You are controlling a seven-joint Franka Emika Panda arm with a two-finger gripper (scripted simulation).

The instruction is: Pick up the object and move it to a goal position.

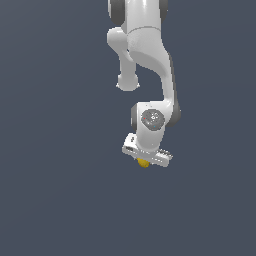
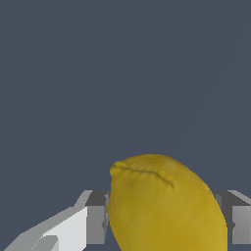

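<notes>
Yellow lemon [image 2: 164, 206], oval, dimpled skin, with a puckered ridge near one end, wedged between the two fingers [image 2: 95, 218] of the gripper [image 1: 144, 161], closed on it from both sides. Seen from the exterior view as a small yellow lump under the white arm [image 1: 150, 60].

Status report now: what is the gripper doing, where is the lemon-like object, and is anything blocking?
Gripper shut on the yellow object, one finger each side. Object mostly hidden under the hand in exterior view. No obstacle in sight.
</notes>
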